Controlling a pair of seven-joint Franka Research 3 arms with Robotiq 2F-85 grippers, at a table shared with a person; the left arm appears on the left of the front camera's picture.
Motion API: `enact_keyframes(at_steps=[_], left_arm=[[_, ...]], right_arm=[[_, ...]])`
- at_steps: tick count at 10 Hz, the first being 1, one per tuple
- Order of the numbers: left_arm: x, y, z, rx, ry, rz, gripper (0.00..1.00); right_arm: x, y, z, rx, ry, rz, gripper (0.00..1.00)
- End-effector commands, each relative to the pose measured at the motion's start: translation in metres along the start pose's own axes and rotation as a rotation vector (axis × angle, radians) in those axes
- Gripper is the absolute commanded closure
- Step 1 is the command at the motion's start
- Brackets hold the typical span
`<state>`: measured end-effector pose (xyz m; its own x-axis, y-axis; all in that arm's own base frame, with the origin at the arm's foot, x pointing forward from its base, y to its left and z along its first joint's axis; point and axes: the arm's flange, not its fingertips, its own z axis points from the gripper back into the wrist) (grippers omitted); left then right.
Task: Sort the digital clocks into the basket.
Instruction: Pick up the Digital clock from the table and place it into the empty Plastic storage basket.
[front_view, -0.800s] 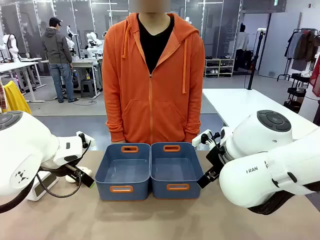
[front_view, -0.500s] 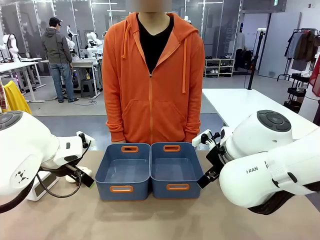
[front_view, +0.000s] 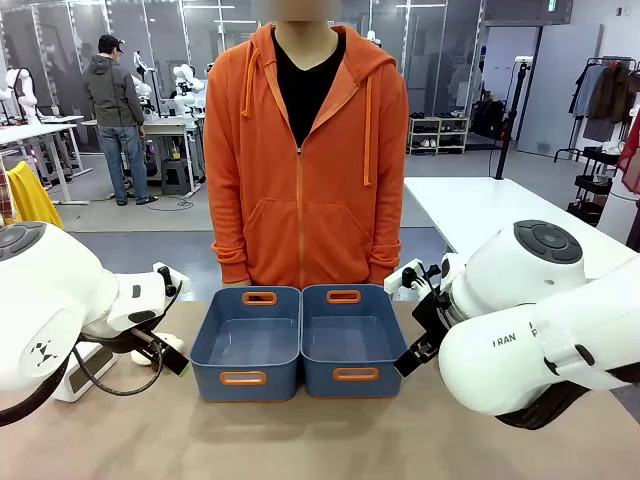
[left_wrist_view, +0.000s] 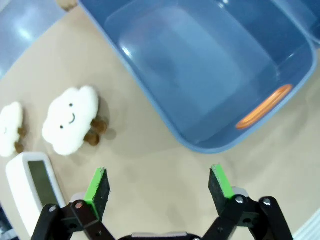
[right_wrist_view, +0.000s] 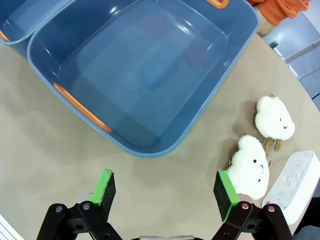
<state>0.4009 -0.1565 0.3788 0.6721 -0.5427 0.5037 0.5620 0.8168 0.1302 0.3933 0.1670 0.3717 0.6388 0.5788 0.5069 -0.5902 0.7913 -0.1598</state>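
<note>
Beside the tubs (front_view: 300, 345), left gripper (left_wrist_view: 159, 186) and right gripper (right_wrist_view: 165, 189) gape empty; right arm (front_view: 540, 360) reads "RAN".

Just beside the left claw's (left_wrist_view: 159, 186) left finger, a clock (left_wrist_view: 31, 182) runs under the claw's body, hiding its near end. Beyond it, a plush (left_wrist_view: 9, 131) is cut by the frame edge. Ahead, the tub (left_wrist_view: 150, 95) is cropped at the top. Right of the right claw (right_wrist_view: 164, 192), a second clock (right_wrist_view: 296, 186) is cropped too, its markings too small to tell. From the front, the left arm (front_view: 60, 300) covers part of the first clock (front_view: 75, 378).
</note>
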Motion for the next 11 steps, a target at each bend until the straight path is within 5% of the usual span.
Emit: enact_keyframes(at_steps=[1, 5, 9, 11], left_arm=[[0.036, 0.007, 0.050, -0.112, 0.006, -0.098, 0.00], [0.048, 0.079, 0.179, -0.303, -0.085, -0.082, 0.00], [-0.043, 0.140, 0.240, -0.348, -0.292, -0.031, 0.00], [-0.081, 0.151, 0.257, -0.293, -0.343, 0.035, 0.00]], right_arm=[[0.014, -0.019, 0.039, 0.044, -0.013, 0.038, 0.00], [-0.018, -0.114, 0.146, 0.294, -0.110, 0.087, 0.00], [-0.124, -0.170, 0.236, 0.304, -0.373, 0.080, 0.00], [-0.156, -0.174, 0.260, 0.304, -0.415, 0.040, 0.00]])
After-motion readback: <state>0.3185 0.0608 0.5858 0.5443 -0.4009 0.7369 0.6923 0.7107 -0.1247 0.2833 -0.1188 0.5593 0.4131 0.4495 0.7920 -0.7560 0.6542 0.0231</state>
